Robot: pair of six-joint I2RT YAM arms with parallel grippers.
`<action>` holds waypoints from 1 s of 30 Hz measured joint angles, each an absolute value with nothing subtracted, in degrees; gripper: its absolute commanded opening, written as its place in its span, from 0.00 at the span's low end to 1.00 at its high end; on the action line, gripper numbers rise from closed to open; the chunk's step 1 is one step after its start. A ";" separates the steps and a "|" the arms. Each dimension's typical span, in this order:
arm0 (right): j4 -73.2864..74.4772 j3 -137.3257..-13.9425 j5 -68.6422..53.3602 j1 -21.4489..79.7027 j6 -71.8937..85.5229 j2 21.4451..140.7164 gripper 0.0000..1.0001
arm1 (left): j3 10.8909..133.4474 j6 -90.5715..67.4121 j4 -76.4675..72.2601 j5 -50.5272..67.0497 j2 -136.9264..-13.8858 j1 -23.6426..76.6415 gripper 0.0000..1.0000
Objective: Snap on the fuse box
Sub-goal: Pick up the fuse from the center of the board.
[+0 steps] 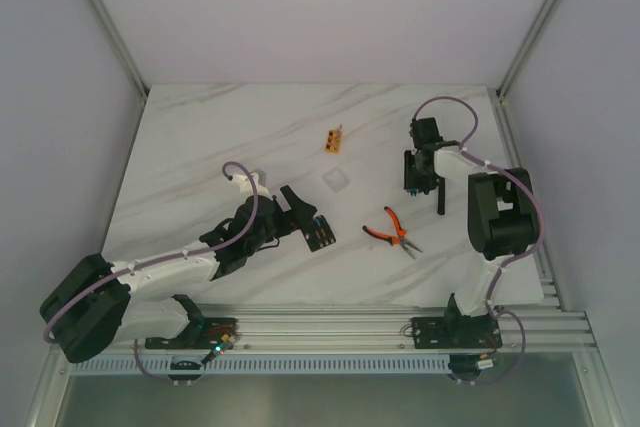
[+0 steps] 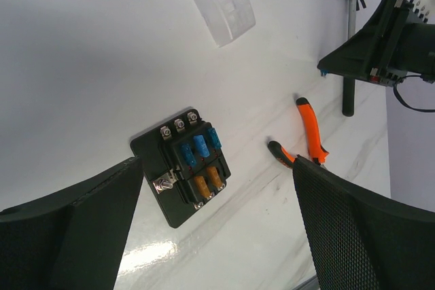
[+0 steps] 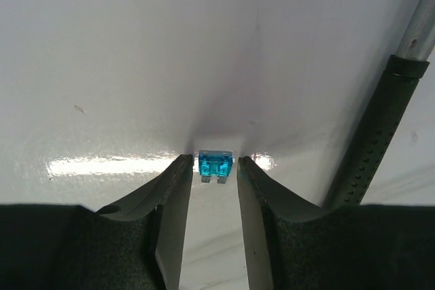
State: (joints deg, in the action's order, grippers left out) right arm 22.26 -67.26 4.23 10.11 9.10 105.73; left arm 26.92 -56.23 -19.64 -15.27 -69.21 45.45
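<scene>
The fuse box (image 1: 319, 233) (image 2: 178, 183) is a black block lying flat on the marble table, with blue and amber fuses in its top. My left gripper (image 1: 301, 219) (image 2: 219, 168) hovers over it, wide open, one finger on either side and nothing held. At the right, my right gripper (image 1: 417, 185) (image 3: 215, 161) points down at the table. Its jaws stand narrowly apart around a small blue fuse (image 3: 215, 166), with a thin gap on each side. A clear plastic cover (image 1: 336, 180) (image 2: 223, 7) lies beyond the fuse box.
Orange-handled pliers (image 1: 392, 230) (image 2: 310, 134) lie between the two arms. A dark-handled metal tool (image 1: 441, 197) (image 3: 370, 140) lies just right of my right gripper. A small orange block (image 1: 334, 137) sits farther back. Metal rails run along the near edge.
</scene>
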 measured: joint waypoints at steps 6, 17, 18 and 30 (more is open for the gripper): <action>22.81 -67.81 4.36 10.11 8.93 106.15 0.34 | 26.92 -56.23 -19.64 -15.25 -69.21 45.45 1.00; 22.94 -67.90 5.21 10.96 9.19 105.91 0.26 | 26.92 -56.12 -20.05 -13.78 -69.82 45.43 1.00; 23.05 -67.88 5.28 11.35 9.23 105.65 0.26 | 26.92 -55.99 -20.25 -13.56 -69.93 45.43 1.00; 20.82 -63.77 3.16 19.84 14.59 87.55 0.24 | 26.83 -53.63 -28.56 -11.79 -70.22 46.44 0.90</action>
State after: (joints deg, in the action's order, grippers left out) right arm 20.82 -63.77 3.16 19.84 14.59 87.55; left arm 26.83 -53.63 -28.56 -11.79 -70.22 46.44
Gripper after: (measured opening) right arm 0.295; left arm 0.954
